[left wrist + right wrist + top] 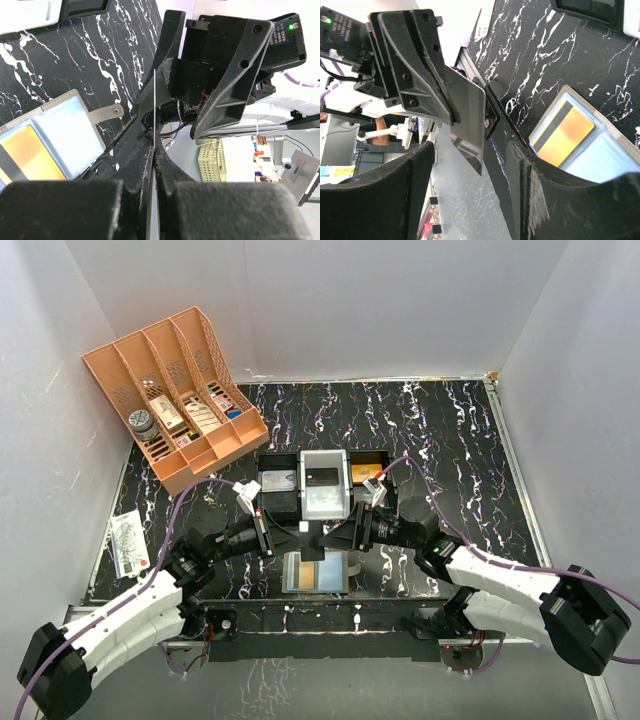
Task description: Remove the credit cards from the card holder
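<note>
Lab booth: white walls (380,300) enclose a marbled table (450,440).

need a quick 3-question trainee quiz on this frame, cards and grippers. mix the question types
1. True or false: the left gripper has its fingers shut on a grey card.
2. Which card shows inside the open card holder? A) gold-orange B) green C) red
3. Fill in: the right gripper has its fingers ____ (open/shut).

Key
1. True.
2. A, the gold-orange card with a dark stripe.
3. Open, with one finger on each side of the grey card.
</note>
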You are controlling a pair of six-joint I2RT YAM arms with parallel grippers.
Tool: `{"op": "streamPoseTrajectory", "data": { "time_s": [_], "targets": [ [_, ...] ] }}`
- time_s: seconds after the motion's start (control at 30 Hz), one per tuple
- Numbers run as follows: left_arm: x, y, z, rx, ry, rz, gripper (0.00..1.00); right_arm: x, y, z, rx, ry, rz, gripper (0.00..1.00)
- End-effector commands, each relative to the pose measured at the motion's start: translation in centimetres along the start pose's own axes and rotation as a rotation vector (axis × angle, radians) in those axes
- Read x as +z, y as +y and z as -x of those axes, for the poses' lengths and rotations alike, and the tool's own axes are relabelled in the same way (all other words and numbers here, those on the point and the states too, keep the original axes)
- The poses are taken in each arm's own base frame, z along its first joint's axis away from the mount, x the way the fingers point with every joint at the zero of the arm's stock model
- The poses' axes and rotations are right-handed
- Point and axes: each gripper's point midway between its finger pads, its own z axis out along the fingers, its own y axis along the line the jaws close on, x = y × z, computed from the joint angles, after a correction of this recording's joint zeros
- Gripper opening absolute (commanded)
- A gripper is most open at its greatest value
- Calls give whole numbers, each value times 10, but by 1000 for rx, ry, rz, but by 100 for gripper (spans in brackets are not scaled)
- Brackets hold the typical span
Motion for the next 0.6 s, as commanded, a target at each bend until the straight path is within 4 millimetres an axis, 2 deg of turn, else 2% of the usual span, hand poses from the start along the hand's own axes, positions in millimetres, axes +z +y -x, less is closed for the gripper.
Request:
{"op": "streamPoseTrajectory", "data": {
  "time_s": [0.0, 0.1, 0.3, 0.57],
  "targets": [
    [-4, -8, 0, -10, -3, -37, 0, 2, 40, 19, -59, -34, 135, 55],
    [-5, -11, 3, -21, -21, -44, 0, 4, 49, 19, -54, -16, 170, 52],
    [-8, -9, 14, -45, -98, -22, 0, 5, 47, 15, -56, 10, 176, 52],
    [1, -17, 7, -47, -32, -87, 0, 2, 53, 9, -53, 38, 219, 53]
  ]
}}
